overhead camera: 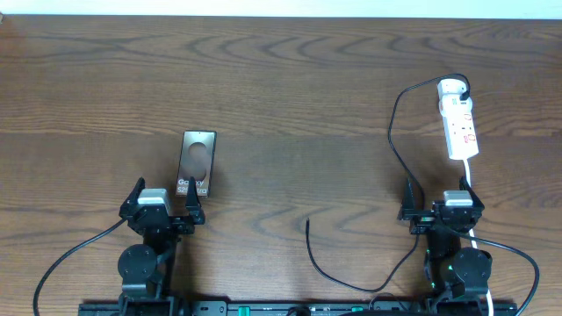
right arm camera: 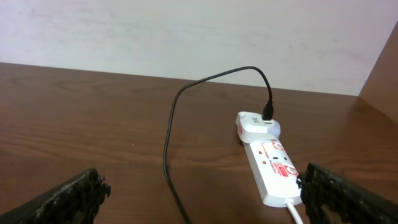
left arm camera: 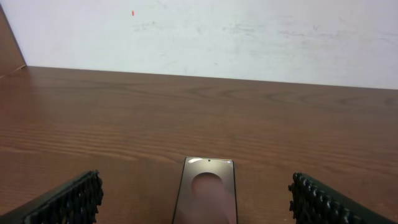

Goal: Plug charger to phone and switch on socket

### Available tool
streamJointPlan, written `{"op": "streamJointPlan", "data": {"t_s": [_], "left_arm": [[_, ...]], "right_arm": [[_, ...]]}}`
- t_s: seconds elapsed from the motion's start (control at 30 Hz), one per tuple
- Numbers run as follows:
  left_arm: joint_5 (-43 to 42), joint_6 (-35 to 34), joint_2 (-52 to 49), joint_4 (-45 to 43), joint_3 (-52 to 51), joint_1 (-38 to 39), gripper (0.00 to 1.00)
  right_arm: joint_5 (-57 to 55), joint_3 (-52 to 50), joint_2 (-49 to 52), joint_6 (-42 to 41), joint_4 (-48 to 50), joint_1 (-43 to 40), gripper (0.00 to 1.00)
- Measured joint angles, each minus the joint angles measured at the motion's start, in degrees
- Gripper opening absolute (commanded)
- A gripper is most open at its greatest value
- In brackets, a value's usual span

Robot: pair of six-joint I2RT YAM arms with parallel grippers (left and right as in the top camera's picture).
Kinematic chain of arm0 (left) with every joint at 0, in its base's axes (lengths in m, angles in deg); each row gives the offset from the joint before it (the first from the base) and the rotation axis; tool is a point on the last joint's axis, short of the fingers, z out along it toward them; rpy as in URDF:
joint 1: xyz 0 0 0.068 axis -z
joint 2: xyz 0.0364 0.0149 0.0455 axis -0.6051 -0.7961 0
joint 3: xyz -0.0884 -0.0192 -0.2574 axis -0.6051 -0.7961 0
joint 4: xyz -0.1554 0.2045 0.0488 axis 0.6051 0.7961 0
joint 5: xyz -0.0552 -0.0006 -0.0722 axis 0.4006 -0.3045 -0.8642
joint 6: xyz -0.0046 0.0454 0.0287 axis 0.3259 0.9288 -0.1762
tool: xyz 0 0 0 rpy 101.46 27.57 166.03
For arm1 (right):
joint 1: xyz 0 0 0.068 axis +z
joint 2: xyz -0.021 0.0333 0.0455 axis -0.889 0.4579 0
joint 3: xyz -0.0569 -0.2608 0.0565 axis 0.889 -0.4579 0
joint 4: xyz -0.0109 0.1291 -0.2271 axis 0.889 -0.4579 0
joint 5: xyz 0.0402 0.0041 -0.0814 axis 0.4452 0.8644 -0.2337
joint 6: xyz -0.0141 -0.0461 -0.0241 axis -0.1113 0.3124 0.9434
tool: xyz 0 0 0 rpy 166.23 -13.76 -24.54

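The flat grey-silver phone [overhead camera: 197, 163] lay on the brown wooden surface [overhead camera: 290, 79] just ahead of the left tool [overhead camera: 164, 195], which gaped released and empty. On the phone we read "Galaxy"; the smaller line beneath was illegible. Right of the phone and nearer the robot rested the free tip of the long thin black charger cable [overhead camera: 391, 132]. Well right of the phone sat the white power-strip socket [overhead camera: 459, 123], its print too small to read. The right tool [overhead camera: 443, 204] was likewise released. We judged the cable light and limp, best pinched just behind the tip. The phone seemed slick and likely to slide unless braced.
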Motion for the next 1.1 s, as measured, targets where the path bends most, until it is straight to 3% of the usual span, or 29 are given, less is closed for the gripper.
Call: {"op": "streamJointPlan", "data": {"t_s": [0.97,1.1], "left_arm": [[-0.1,-1.9,0.0,-0.3,0.1,0.0,0.98],[-0.1,-2.5,-3.0,3.0,4.5,0.0,0.98]], "right_arm": [[0.0,0.0,0.0,0.0,0.0,0.0,0.99],[0.0,0.0,0.0,0.0,0.0,0.0,0.99]]}}
